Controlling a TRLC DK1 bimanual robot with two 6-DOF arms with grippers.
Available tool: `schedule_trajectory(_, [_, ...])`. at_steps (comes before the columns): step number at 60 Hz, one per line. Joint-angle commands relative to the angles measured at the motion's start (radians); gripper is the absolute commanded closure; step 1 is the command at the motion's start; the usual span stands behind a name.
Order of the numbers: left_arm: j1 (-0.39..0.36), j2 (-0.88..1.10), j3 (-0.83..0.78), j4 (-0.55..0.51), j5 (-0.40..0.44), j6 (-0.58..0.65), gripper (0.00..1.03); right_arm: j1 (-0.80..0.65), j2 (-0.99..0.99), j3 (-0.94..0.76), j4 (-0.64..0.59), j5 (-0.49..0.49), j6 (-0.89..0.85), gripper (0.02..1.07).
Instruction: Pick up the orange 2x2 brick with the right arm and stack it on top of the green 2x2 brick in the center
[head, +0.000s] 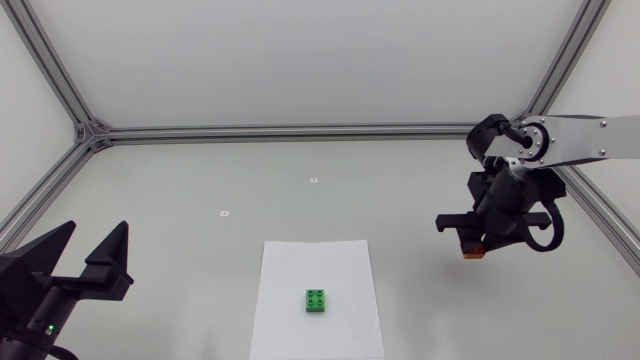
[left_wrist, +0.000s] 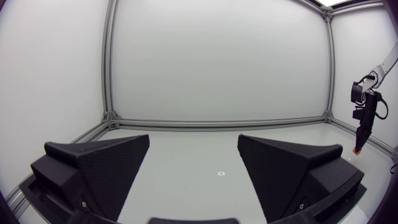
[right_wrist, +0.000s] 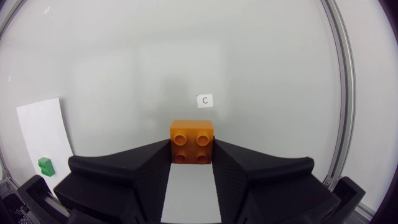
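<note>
Two black wedge-shaped fingers of the left gripper (head: 96, 238) stand spread wide apart at the near left corner of the pale grey tabletop (head: 180, 190); its arm sits low at that edge.

Right of it, at the near centre, a white rectangular paper sheet (head: 315, 262) lies flat on the table, with its long side running from near to far. On the near half of the sheet sits the green 2x2 plastic brick (head: 317, 300), studs up, well inside the paper's edges.

Farther back and well to the right, the right gripper (head: 473, 244) points down from its silver-grey arm, which comes in from the right edge. Its fingers are clamped from two sides on the orange 2x2 plastic brick (right_wrist: 191, 140), whose studs face the wrist camera. The brick appears to hang clear of the tabletop, well apart from the green one and off the sheet.

Farther still, two small white square markers (head: 313, 181) lie on the table, one near the middle and one to its left and slightly nearer. Aluminium frame rails (head: 290, 131) run along the far edge and both sides.
</note>
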Motion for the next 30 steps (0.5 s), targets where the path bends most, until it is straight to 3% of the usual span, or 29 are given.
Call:
schedule_trajectory(1, [0.003, -0.008, -0.041, -0.015, 0.004, 0.013, 0.04, 0.054, -0.027, -0.029, -0.026, 0.024, -0.017, 0.83])
schedule_trajectory(6, [0.003, -0.008, -0.041, -0.015, 0.004, 0.013, 0.04, 0.103, -0.045, -0.029, -0.037, 0.027, -0.029, 0.97])
schedule_trajectory(30, [0.003, -0.008, -0.041, -0.015, 0.004, 0.013, 0.04, 0.293, -0.056, 0.014, -0.091, 0.015, -0.009, 1.0])
